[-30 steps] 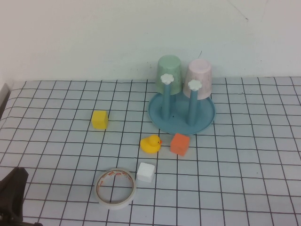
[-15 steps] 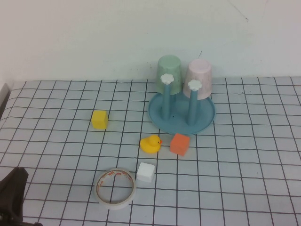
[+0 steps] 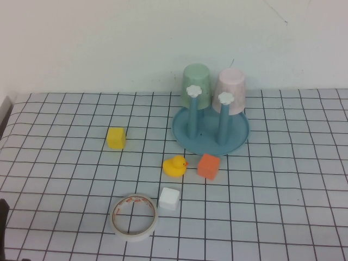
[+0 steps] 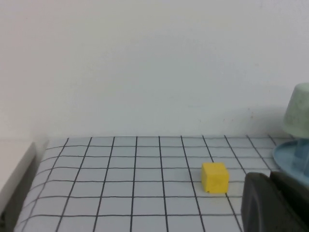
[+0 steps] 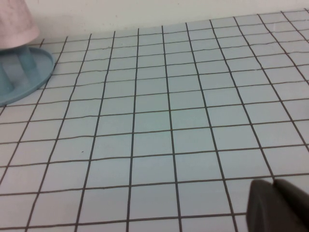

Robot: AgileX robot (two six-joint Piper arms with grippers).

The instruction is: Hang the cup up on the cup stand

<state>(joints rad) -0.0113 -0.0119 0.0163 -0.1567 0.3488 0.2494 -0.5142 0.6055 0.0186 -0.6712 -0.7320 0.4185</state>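
Jaws closed, left gripper and right gripper sit high.

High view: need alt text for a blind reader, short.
A pink cup and a green cup sit upside down on the pegs of a blue cup stand at the back of a gridded table. In front lie a yellow block, rubber duck, orange block, white block and tape roll; the left tool's edge shows.
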